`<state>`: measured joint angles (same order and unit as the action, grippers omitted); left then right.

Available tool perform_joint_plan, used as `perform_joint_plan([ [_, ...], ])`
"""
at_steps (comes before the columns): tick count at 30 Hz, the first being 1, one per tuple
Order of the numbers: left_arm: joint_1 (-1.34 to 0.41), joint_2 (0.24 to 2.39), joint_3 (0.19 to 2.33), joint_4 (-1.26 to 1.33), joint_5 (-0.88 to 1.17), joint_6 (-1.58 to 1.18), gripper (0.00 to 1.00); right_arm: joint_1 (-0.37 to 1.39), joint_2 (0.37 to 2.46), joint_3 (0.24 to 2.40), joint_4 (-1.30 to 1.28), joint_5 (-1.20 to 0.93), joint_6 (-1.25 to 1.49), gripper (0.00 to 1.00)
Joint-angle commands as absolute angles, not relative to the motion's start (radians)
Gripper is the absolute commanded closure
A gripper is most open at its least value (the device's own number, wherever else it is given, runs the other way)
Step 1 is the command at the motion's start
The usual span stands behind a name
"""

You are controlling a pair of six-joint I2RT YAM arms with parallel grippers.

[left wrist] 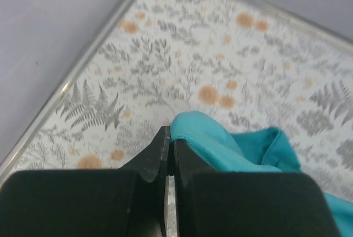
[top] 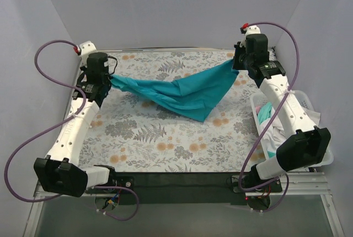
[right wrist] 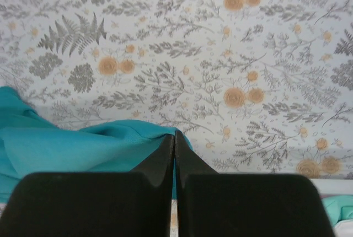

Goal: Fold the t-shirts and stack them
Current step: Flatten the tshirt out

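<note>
A teal-blue t-shirt hangs stretched between my two grippers above the floral table, its middle sagging toward the cloth. My left gripper is shut on its left end; in the left wrist view the jaws pinch the teal cloth at the gripper. My right gripper is shut on its right end; in the right wrist view the teal cloth runs left from the gripper. White and pale aqua shirts lie in the basket at the right.
A white plastic basket stands at the table's right edge under my right arm. The floral table cover spans the workspace. Grey walls close in the back and both sides. A metal rim edges the table near the left gripper.
</note>
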<state>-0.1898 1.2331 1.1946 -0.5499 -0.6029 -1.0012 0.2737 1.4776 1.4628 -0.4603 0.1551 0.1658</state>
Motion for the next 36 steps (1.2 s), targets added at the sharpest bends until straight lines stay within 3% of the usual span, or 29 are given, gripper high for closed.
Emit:
perform_joint_plan([
  [1,-0.149,1.235,1.354,-0.491,-0.618,-0.953,1.00,0.247,1.466,1.580,-0.430,0.135,0.126,0.99],
  [6,-0.149,1.217,1.448,-0.535,-0.503,-0.988,1.00,0.230,1.489,1.666,-0.426,0.106,0.091,0.99],
  [14,-0.149,1.059,1.371,-0.713,-0.158,-1.032,1.00,0.222,1.552,1.795,-0.541,0.055,0.029,0.99],
  [20,-0.149,0.979,1.287,-0.743,-0.141,-1.009,1.00,0.224,1.545,1.824,-0.538,0.080,0.003,0.99],
  [28,-0.149,1.098,1.017,-0.553,-0.127,-1.057,1.00,0.207,1.821,1.916,-0.532,0.164,-0.061,0.99],
  [31,-0.149,1.152,0.983,-0.494,-0.091,-1.089,1.00,0.209,1.896,1.947,-0.546,0.151,-0.043,0.73],
  [32,-0.149,1.164,0.980,-0.482,-0.074,-1.094,1.00,0.209,1.896,1.936,-0.548,0.131,-0.037,0.59],
  [36,-0.149,1.204,0.980,-0.453,-0.064,-1.094,1.00,0.276,1.790,1.719,-0.538,0.057,-0.052,0.47],
])
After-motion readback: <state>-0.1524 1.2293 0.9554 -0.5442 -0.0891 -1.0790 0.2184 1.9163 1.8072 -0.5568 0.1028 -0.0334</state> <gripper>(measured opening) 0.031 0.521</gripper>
